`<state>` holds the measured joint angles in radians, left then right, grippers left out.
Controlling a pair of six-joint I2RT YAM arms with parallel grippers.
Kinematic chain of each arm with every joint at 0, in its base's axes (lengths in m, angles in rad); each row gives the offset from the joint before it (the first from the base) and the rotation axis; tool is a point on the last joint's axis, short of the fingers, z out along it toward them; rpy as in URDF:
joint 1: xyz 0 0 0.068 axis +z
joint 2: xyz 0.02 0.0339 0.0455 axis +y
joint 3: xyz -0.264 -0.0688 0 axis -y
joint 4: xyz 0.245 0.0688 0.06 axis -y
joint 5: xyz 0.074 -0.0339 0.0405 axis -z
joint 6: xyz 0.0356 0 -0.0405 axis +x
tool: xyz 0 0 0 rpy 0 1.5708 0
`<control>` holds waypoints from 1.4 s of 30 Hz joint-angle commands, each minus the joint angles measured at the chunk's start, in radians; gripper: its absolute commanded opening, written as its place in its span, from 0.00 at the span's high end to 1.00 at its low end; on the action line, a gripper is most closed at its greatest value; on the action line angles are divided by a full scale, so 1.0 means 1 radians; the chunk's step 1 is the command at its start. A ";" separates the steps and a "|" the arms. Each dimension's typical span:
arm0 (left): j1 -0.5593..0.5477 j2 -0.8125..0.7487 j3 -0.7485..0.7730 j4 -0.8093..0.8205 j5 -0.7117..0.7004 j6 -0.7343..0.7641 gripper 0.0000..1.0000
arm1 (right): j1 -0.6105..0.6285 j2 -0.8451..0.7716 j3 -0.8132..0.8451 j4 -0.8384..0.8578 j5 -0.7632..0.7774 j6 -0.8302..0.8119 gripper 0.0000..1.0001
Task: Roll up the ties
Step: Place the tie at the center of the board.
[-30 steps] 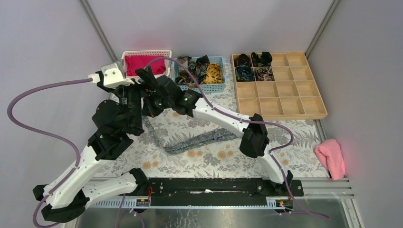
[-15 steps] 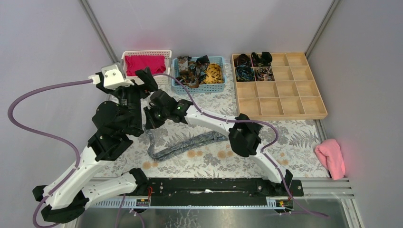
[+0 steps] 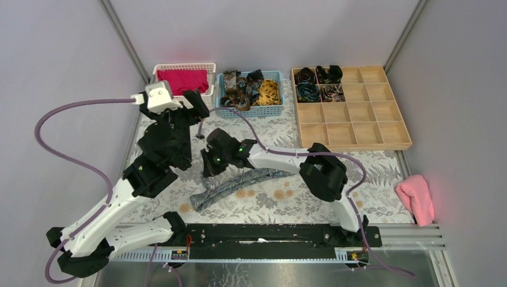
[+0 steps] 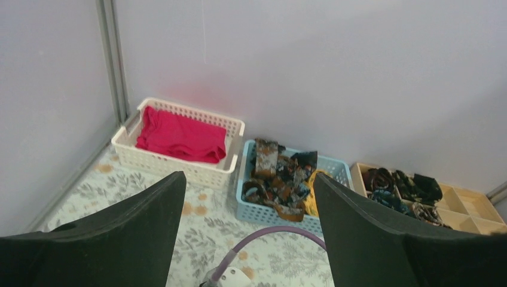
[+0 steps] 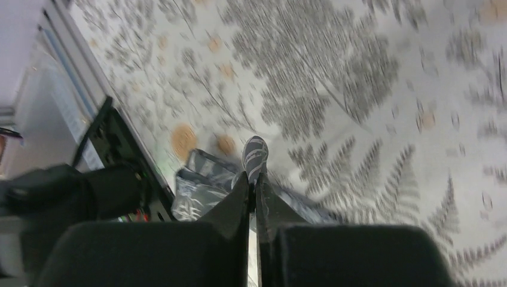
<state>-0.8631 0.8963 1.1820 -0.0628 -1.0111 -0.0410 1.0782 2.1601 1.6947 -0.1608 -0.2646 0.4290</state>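
A grey patterned tie [image 3: 242, 180] lies as a long strip on the floral tablecloth, running from the centre toward the front left. My right gripper [image 3: 210, 170] is shut on one narrow end of this tie [image 5: 256, 154], which pokes out past the right gripper's [image 5: 253, 179] tips. My left gripper [image 3: 197, 109] hangs open above the back left of the table; nothing sits between the left gripper's [image 4: 248, 179] fingers [image 4: 149, 209]. Several loose ties [image 3: 251, 89] fill a blue basket [image 4: 326, 164]. Rolled ties [image 3: 317, 82] sit in the wooden tray's back-left cells.
A white basket [image 3: 156, 73] holding a magenta cloth [image 4: 179, 134] stands at the back left. The wooden tray [image 3: 359, 119] is at the back right. A pink cloth [image 3: 415, 198] lies at the right edge. A purple cable [image 4: 272, 233] arcs below my left gripper.
My right gripper has come toward the front with the tie's end, lowering it toward the table. My left arm has shifted slightly right and down.
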 commanded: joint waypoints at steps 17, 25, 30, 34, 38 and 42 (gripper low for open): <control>-0.002 -0.060 -0.368 -0.343 0.052 -0.584 0.45 | 0.009 -0.302 -0.556 0.397 0.154 0.058 0.90; -0.005 -0.072 -0.425 -0.452 0.058 -0.674 0.47 | 0.008 -0.301 -0.646 0.412 0.178 0.075 0.55; -0.006 -0.052 -0.456 -0.484 0.046 -0.727 0.47 | 0.009 -0.331 -0.652 0.379 0.204 0.058 0.50; -0.007 -0.029 -0.491 -0.485 0.036 -0.749 0.49 | 0.011 -0.374 -0.655 0.338 0.257 0.022 0.50; -0.006 0.047 -0.519 -0.494 0.025 -0.799 0.51 | 0.012 -0.438 -0.687 0.311 0.299 0.000 0.54; 0.015 0.131 -0.472 -0.523 0.000 -0.800 0.63 | 0.022 -0.501 -0.737 0.285 0.308 -0.006 0.89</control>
<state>-0.8631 0.9741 0.6800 -0.5617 -0.9562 -0.8017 1.0813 1.7412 0.9928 0.1612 -0.0078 0.4480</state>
